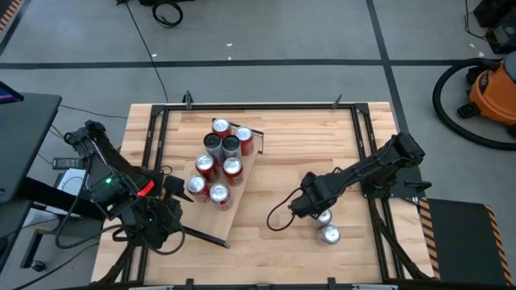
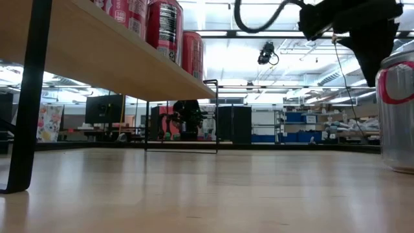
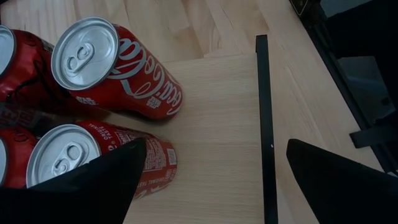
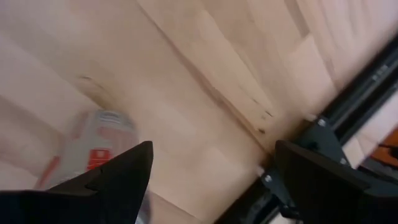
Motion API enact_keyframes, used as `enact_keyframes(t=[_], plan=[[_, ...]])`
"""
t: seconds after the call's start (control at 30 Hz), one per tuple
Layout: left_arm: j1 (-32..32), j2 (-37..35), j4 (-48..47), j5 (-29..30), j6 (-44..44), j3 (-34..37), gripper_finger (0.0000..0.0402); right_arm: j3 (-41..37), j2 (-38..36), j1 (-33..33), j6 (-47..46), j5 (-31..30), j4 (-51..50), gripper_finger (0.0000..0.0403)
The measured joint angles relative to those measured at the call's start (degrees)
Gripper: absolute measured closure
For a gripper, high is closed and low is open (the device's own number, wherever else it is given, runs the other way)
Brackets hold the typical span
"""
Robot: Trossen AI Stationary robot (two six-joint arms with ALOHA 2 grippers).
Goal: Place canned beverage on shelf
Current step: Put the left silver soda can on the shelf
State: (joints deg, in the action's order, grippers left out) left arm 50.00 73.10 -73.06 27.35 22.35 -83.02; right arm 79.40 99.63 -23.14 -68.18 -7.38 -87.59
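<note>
From above, I see my left gripper (image 1: 179,198) at the near end of the shelf (image 1: 246,173), just beside the red cans (image 1: 219,165) standing in a cluster on it. My right gripper (image 1: 305,205) is over the table (image 1: 274,250), and two silver cans (image 1: 326,226) stand just beside it, well apart from the shelf.

In the low view the shelf plank (image 2: 97,55) is raised on its dark bars, red cans (image 2: 165,29) on top. My right gripper (image 2: 362,32) hangs above a silver can (image 2: 396,110).

In my left wrist view my jaws stand wide; red cans (image 3: 118,62) are beside one finger (image 3: 106,186), and the shelf's dark end bar (image 3: 264,124) runs between my fingers.

In my right wrist view my jaws are wide and hold nothing; a silver can (image 4: 93,146) lies partly behind one finger (image 4: 112,183).
</note>
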Motion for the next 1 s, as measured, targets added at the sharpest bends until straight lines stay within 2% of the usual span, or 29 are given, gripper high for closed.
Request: enact_keyframes(t=[0.37, 1.0], plan=[[0.00, 0.00, 0.00, -0.01, 0.57, 0.00, 0.0002, -0.02, 0.01, -2.16, -1.60, 2.57, -2.47, 0.0057], [0.00, 0.00, 0.00, -0.02, 0.61, 0.00, 0.0002, -0.02, 0.01, -9.47, -11.31, 7.44, -2.39, 0.0057]])
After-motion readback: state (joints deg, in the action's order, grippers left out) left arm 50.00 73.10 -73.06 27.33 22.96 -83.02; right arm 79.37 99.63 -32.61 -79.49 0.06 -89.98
